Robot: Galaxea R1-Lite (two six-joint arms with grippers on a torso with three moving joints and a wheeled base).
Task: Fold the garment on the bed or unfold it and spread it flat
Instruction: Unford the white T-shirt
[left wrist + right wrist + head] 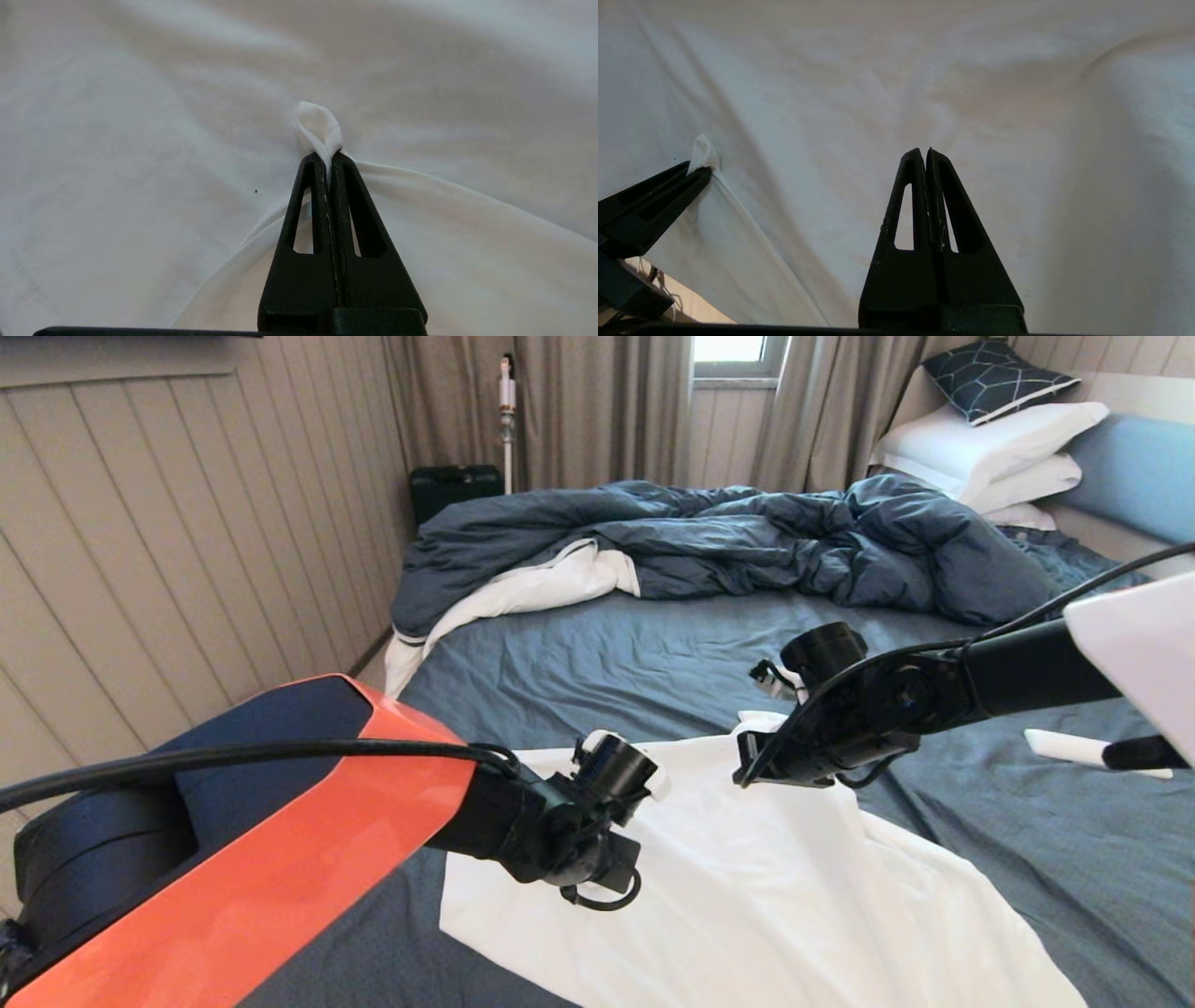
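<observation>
The left claw [327, 156] pinches a fold of the white shirt [140, 140]; beside it, the right claw [923, 151] is clenched, apparently on the shirt too.

Garment [766, 896]: plain white thin cloth, spread over the near part of the bed [607, 663], softly creased, a small fold drawn up at the left claw, showing as a pinched loop. Bed: slate-blue sheet, rumpled dark blue duvet and white pillows toward the far side
</observation>
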